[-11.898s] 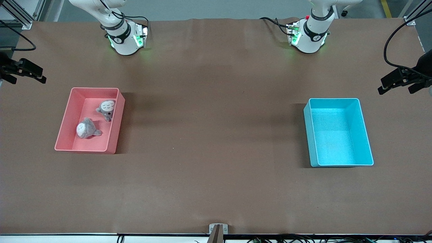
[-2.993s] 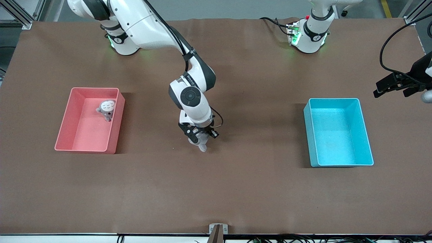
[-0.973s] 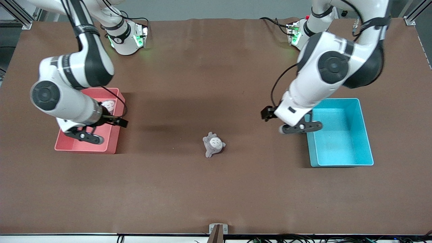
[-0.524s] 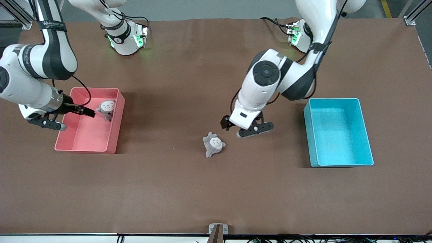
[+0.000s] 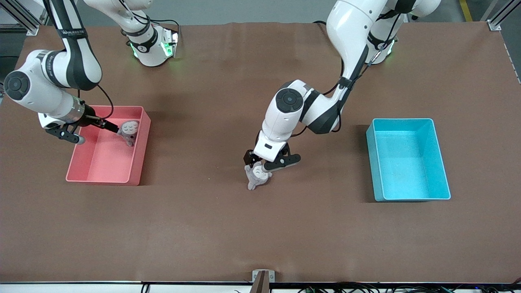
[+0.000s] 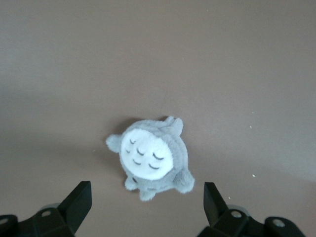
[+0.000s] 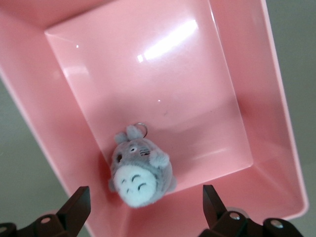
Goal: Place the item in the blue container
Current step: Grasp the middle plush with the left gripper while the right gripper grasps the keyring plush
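A small grey plush toy with a white face [image 5: 255,180] lies on the brown table midway between the two bins. My left gripper [image 5: 269,162] hangs just above it, open. In the left wrist view the plush [image 6: 153,158] lies face up between and just ahead of the black fingers [image 6: 79,203], apart from both. The blue container [image 5: 407,171] stands empty toward the left arm's end. My right gripper [image 5: 87,130] hovers open over the pink bin [image 5: 101,162], beside a second grey plush [image 5: 129,131]. That plush [image 7: 140,174] lies against the bin wall in the right wrist view.
Both robot bases [image 5: 150,44] stand along the table edge farthest from the front camera. Bare brown table lies between the middle plush and the blue container. A small bracket [image 5: 263,276] sits at the nearest table edge.
My left arm swung from beside the blue container to the table's middle and came down over the plush. My right gripper shifted over the pink bin toward the plush inside it.
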Motion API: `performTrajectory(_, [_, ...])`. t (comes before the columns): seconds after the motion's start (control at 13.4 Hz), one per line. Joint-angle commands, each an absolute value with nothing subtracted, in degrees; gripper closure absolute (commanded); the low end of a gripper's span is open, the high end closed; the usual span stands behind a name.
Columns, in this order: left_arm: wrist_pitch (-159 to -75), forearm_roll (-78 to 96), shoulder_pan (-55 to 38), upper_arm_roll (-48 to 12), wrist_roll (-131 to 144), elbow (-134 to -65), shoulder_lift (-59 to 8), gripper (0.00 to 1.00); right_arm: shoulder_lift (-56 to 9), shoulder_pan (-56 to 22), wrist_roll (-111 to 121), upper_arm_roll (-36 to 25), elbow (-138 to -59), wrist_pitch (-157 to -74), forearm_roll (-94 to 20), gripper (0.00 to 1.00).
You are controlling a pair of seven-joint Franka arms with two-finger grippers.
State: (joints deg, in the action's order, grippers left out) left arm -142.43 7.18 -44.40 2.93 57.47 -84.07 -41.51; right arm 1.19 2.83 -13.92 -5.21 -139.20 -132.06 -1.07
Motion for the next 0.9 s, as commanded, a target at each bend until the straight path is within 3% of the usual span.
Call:
performTrajectory(0.0, [-146.84,8.17,-45.61,3.6,58.18,-82.09,-44.73,0.0,2.99,3.78,-16.17,-3.87,-145.27,-139.36,-0.97,0.0])
performTrajectory(0.82, [-151.7,7.82,-45.62,3.78,59.24,-77.96,-51.76,0.0,-6.76,1.93,-16.7,-3.6,-146.25,-147.39,-3.51,0.0])
